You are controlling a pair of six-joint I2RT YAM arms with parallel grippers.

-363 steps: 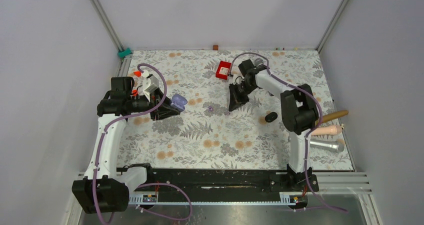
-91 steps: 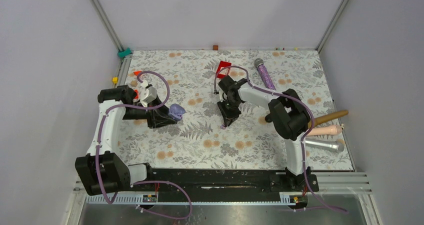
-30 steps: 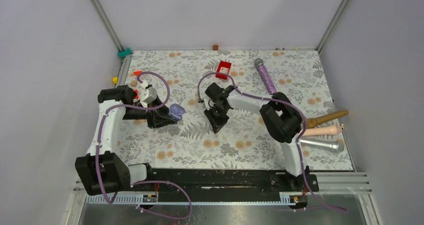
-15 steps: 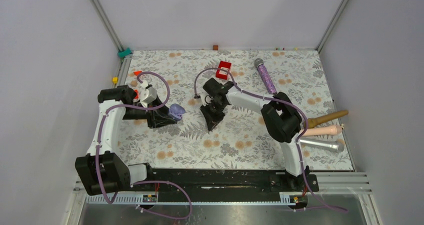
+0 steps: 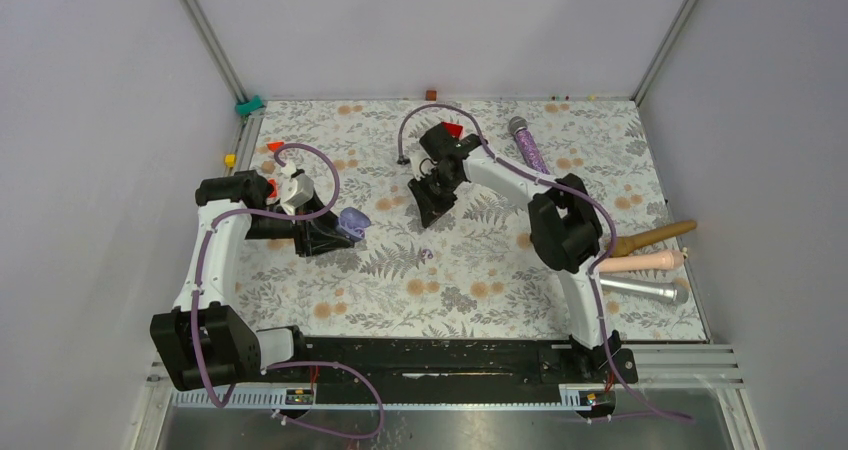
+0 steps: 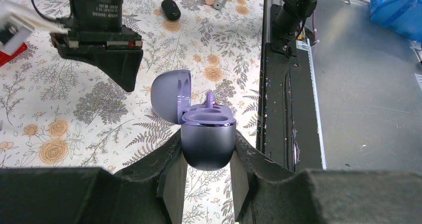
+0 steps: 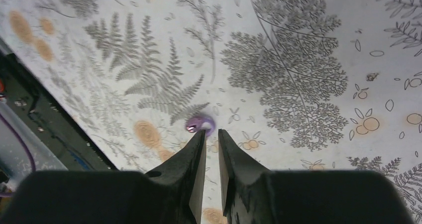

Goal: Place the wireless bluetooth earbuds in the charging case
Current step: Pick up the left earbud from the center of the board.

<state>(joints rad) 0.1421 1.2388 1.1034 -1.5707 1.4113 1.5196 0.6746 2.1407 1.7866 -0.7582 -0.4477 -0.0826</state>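
My left gripper (image 6: 207, 145) is shut on the lavender charging case (image 6: 207, 138), held upright with its lid open; from above the case (image 5: 354, 220) is left of centre. A small purple bud (image 6: 210, 98) shows just past the case's rim; I cannot tell whether it sits in a socket or lies on the mat behind. One small purple earbud (image 7: 200, 124) lies on the floral mat just beyond my right gripper (image 7: 210, 131), whose jaws stand a narrow gap apart with nothing between them. From above that earbud (image 5: 425, 255) is nearer than the right gripper (image 5: 428, 213).
A red box (image 5: 452, 130) and a purple glitter microphone (image 5: 527, 142) lie at the back. Wooden, pink and silver handles (image 5: 650, 262) rest at the right edge. A black oval object (image 6: 170, 9) lies far across the mat. The black rail (image 6: 278, 84) runs along the near edge.
The right gripper slid leftwards low over the mat, then pulled back away from the near edge, leaving the purple earbud on the mat. The left arm and case moved only slightly.
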